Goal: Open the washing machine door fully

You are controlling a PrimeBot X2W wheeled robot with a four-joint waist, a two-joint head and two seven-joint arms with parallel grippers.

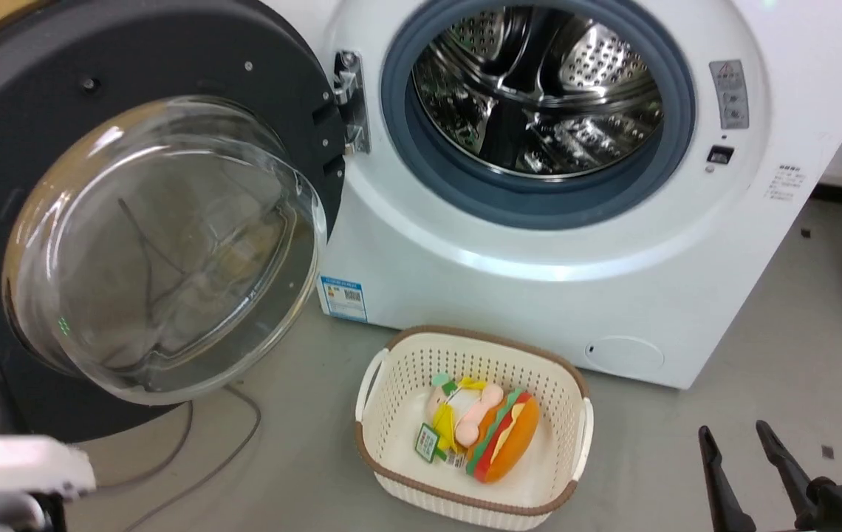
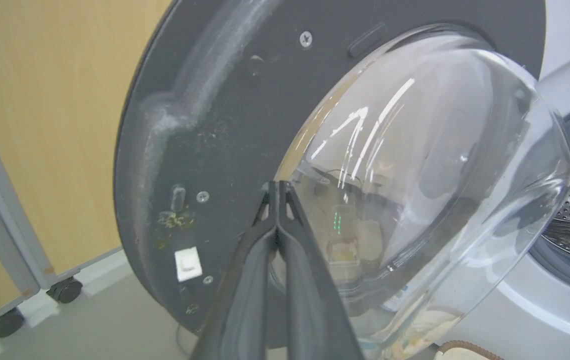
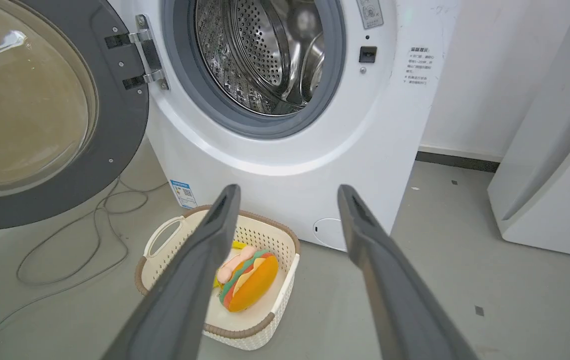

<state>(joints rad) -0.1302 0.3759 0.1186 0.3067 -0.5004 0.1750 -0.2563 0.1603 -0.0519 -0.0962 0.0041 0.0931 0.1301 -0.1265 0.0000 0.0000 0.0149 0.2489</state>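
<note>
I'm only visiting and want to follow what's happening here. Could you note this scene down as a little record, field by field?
Door: washing machine door swung wide to the left, inner face outward
Machine: washing machine, steel drum exposed, nothing seen inside
Left arm: left pincer shut, tips by the door's glass bowl; contact unclear
Right arm: right pincer open, holding nothing
Floor: basket holding a toy hot dog, before the machine; cable below the door

door (image 1: 170, 44) inner face: matt dark grey plastic, dusty, around a clear glossy glass bowl (image 1: 162, 251). drum (image 1: 539, 81): shiny perforated steel. gasket (image 1: 539, 203): matt grey rubber. washer (image 1: 510, 266): glossy white. basket (image 1: 480, 362): perforated cream plastic.
</note>
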